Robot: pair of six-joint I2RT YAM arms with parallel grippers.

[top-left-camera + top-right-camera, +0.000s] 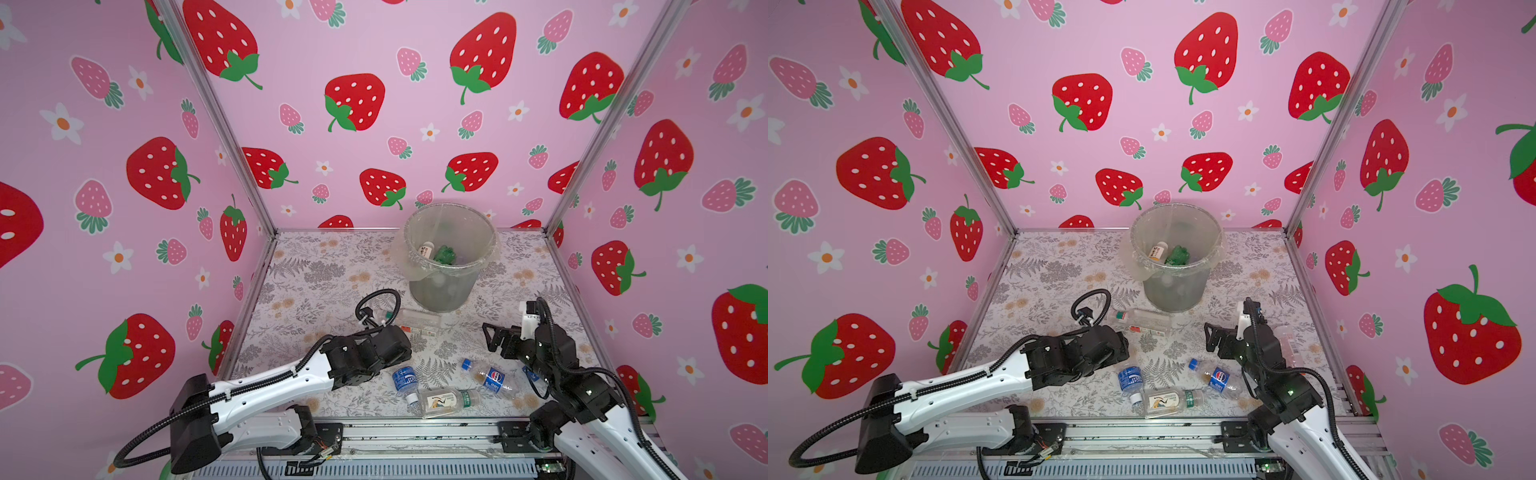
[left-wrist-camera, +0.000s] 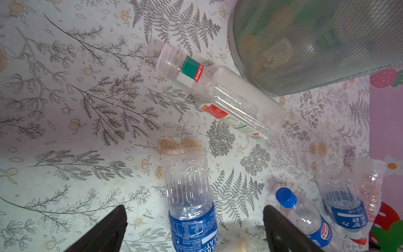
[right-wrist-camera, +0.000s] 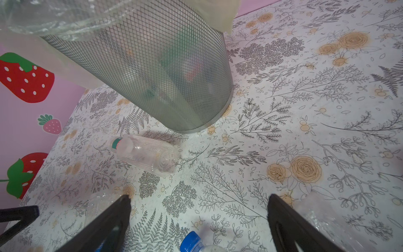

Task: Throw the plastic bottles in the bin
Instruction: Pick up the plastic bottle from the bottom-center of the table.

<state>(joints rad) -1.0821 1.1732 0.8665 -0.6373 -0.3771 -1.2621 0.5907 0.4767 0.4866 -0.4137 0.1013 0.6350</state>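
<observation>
Left pincer wide apart, unclamped, blue-label bottle lying in its gap near the counter's front edge; right pincer apart too, empty, blue-cap bottle just short of its gap; bin by the far edge.

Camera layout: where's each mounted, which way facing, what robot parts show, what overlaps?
Top views: high behind the arm bases, looking down on table, bin, left arm, right arm.
Left wrist: looks past the open left end effector at a blue-labelled bottle.
Right wrist: looks past the open right end effector toward the bin's base.
Shared: both wrist views show the bin and the green-and-red-labelled bottle beside it.
</observation>
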